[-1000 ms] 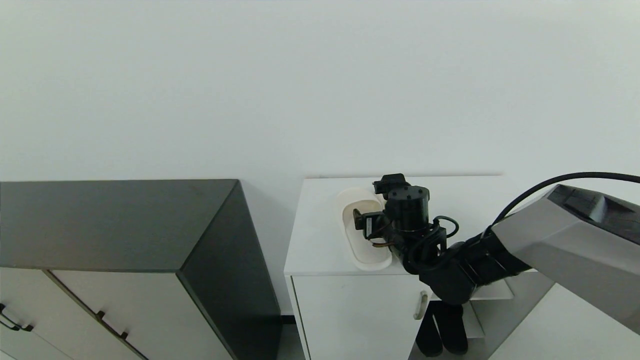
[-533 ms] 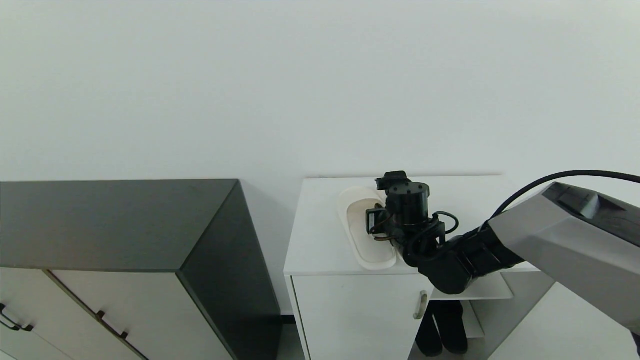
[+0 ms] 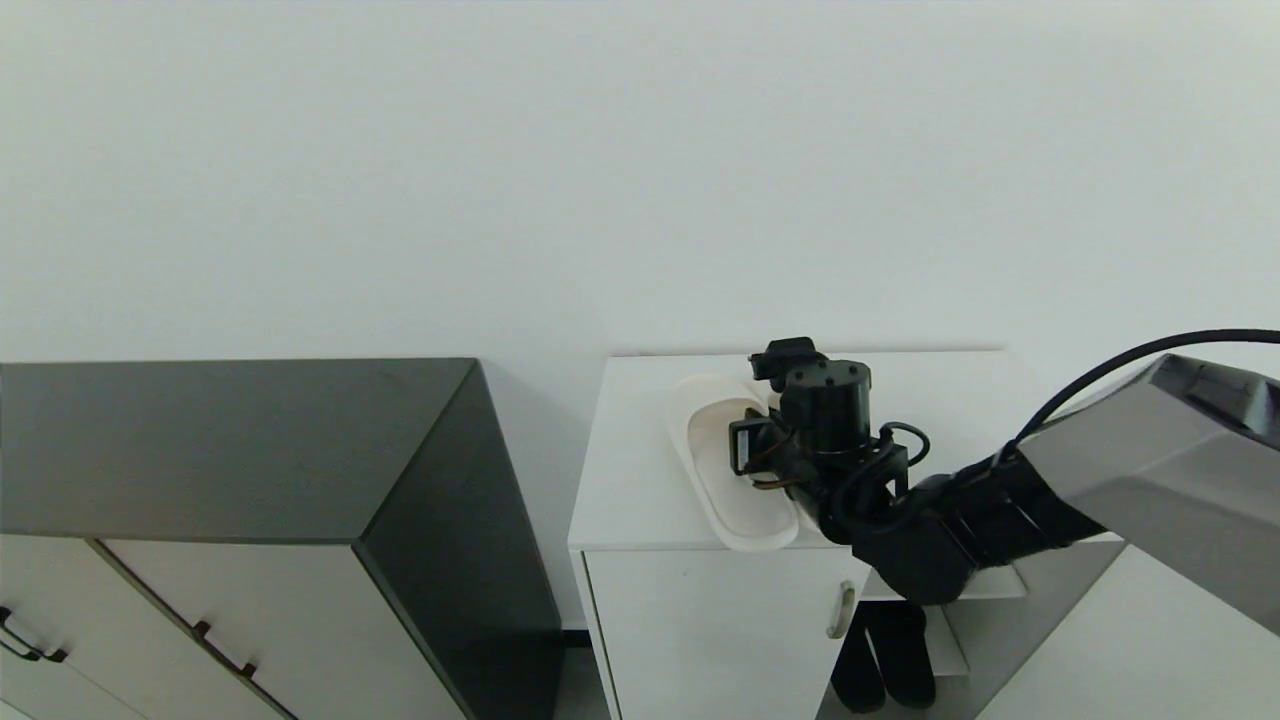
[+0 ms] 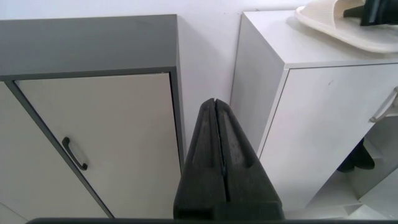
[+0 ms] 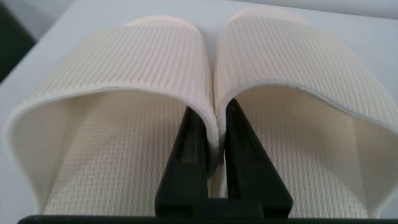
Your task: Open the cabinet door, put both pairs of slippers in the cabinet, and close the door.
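The cream slippers (image 3: pixel 725 470) lie side by side on top of the white cabinet (image 3: pixel 635 470), toes towards the wall (image 3: pixel 640 180), the nearer heel reaching the top's front edge; bare top runs free to the left of them and behind the right arm towards the far right corner. The right hand (image 5: pixel 215 134) is clenched on the pair, one black finger (image 5: pixel 186 155) inside each slipper, pinching the two touching inner side walls together. The slippers' uppers are ribbed and rounded, the insoles finely textured, the rims smooth; in the head view the wrist hides most of the right slipper. Below, a flat white front panel (image 3: pixel 715 630) carries a pale handle (image 3: pixel 843 610); right of it the cabinet stands open, a white shelf (image 3: pixel 985 585) showing, with matte black slippers (image 3: pixel 885 665) under it, partly cut off by the arm and the picture's edge. A narrow shadowed gap separates the white cabinet from a dark grey cabinet (image 3: pixel 230 440) with pale doors and dark bar handles (image 3: pixel 225 650). The left hand (image 4: pixel 214 109) hangs low before that gap, clenched on nothing, its two black fingers pressed flat together.
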You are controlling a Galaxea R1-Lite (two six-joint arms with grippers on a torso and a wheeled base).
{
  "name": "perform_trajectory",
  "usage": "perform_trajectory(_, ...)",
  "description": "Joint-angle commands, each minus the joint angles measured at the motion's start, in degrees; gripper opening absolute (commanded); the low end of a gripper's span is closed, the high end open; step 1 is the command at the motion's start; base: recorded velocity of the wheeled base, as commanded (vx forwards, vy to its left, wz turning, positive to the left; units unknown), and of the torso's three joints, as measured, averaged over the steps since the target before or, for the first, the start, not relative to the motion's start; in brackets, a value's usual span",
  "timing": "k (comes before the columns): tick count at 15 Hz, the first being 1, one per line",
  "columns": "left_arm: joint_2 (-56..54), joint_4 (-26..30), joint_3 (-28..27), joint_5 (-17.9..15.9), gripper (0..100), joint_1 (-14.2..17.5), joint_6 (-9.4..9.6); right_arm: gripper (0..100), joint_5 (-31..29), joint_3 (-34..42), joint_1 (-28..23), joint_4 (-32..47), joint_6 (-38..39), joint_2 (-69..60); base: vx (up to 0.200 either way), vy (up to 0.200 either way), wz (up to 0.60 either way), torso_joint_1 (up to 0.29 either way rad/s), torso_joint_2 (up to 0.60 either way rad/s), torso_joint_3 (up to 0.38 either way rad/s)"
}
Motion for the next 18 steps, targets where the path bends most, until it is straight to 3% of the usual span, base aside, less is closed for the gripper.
perform_trajectory(1,0.07,-0.01,0.0,0.01,0,0.01,0.02,0,1.3,7.93,2.95,-0.07,0.08,-8.93,0.0,0.0,0.0,0.0,0.0,0.0)
perform_trajectory(5,0.07,-0.01,0.0,0.01,0,0.01,0.11,0,2.01,23.05,6.46,-0.42,0.69,-19.65,0.0,0.0,0.0,0.0,0.0,0.0)
perform_trajectory(7,0.07,-0.01,0.0,0.01,0,0.01,0.11,0,2.09,27.09,8.13,-0.42,0.69,-22.64,0.0,0.0,0.0,0.0,0.0,0.0)
perform_trajectory(14,0.07,-0.01,0.0,-0.08,0,0.01,0.28,0,1.92,26.92,9.01,-0.68,1.39,-21.68,0.0,0.0,0.0,0.0,0.0,0.0)
perform_trajectory(18,0.07,-0.01,0.0,-0.17,0,0.01,0.28,0,1.92,26.83,9.01,-0.68,1.39,-21.59,-0.2,0.0,0.0,0.011,0.0,0.002)
